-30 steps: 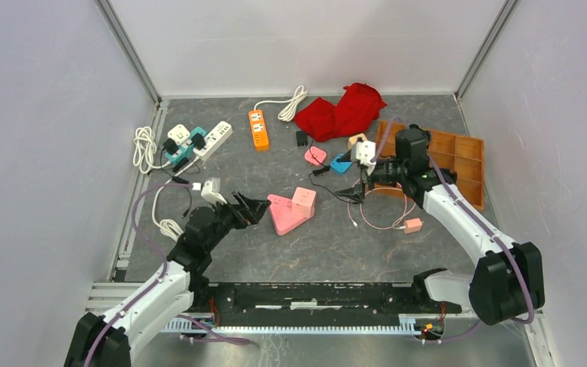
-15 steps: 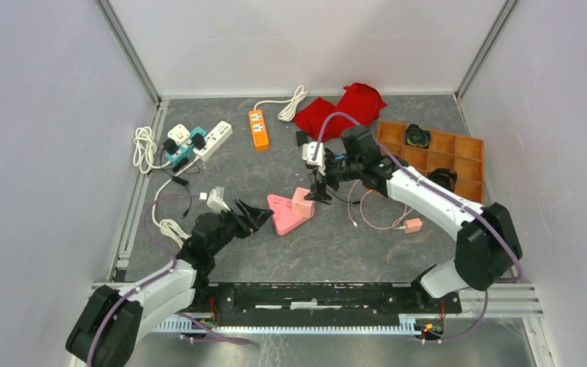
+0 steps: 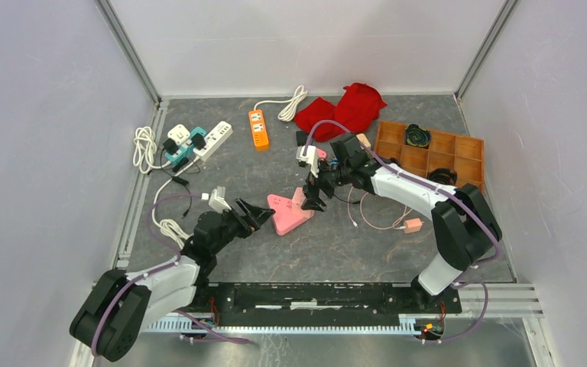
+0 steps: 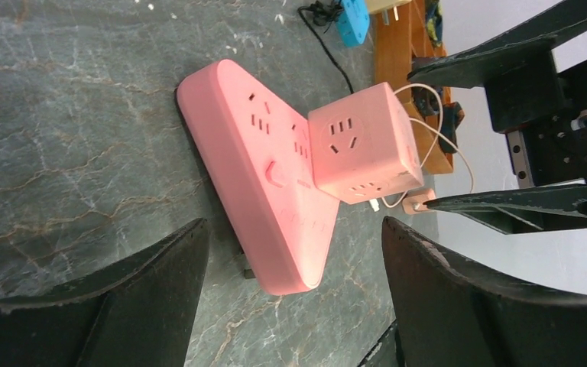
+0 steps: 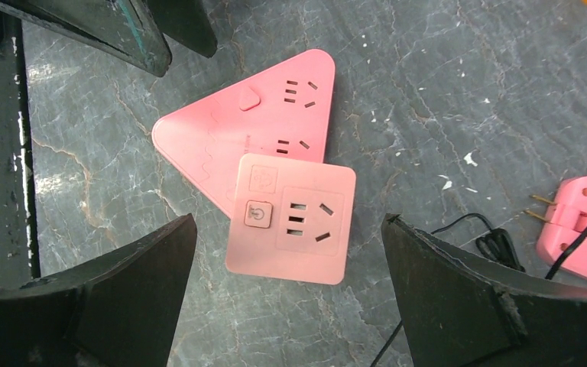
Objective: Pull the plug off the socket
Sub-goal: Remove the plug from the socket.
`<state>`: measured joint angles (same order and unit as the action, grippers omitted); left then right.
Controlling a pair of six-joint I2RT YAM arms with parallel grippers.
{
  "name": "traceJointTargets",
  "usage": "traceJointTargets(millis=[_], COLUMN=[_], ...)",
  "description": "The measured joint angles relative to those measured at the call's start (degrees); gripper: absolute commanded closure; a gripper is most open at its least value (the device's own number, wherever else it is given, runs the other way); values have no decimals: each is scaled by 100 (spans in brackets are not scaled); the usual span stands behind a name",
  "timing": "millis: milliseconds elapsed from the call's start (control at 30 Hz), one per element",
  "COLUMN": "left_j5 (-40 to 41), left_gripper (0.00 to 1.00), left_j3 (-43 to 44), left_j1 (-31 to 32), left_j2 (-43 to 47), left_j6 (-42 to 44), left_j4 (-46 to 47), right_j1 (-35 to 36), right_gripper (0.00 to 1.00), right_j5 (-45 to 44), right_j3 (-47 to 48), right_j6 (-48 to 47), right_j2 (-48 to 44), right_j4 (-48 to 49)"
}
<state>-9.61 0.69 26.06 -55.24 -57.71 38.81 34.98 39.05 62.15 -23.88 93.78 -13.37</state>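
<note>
Approach step. My right gripper [image 5: 289, 223] is wide open and empty, above pink cube plug [image 5: 290, 218] seated in pink triangular socket block [image 5: 252, 122]. Left gripper [image 3: 256, 214] agape, empty, facing block. Next, I judge: left pins block, right closes on cube, pulls straight off.

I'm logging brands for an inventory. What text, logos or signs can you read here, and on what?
Power symbol, no words: on the upper face of the pink cube adapter.
Faint print on the pink triangular socket: too small to read.
Markings on the orange power strip: too blurred to read.
</note>
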Motion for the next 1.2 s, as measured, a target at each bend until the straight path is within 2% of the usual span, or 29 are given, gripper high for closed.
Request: traceJointTargets(millis=[233, 467, 667, 900, 1200], left_j5=[-2, -164, -284, -433, -704], left_gripper=[11, 12, 15, 26, 39], left_j3=[24, 227, 243, 304, 313], left_j1=[28, 44, 48, 105, 144], left_j2=[-686, -1506, -1849, -2527, -3847], left_j6=[-2, -127, -136, -271, -640], left_j4=[-48, 568, 946, 1617, 3091], right_j1=[17, 109, 160, 166, 170], right_gripper=[2, 2, 4, 7, 17], right_j5=[11, -13, -13, -13, -11], right_j3=[-4, -4, -4, -24, -114], right_j6=[138, 136, 90, 85, 136], right_j2=[151, 374, 448, 542, 542], right_j4=[81, 76, 81, 111, 354])
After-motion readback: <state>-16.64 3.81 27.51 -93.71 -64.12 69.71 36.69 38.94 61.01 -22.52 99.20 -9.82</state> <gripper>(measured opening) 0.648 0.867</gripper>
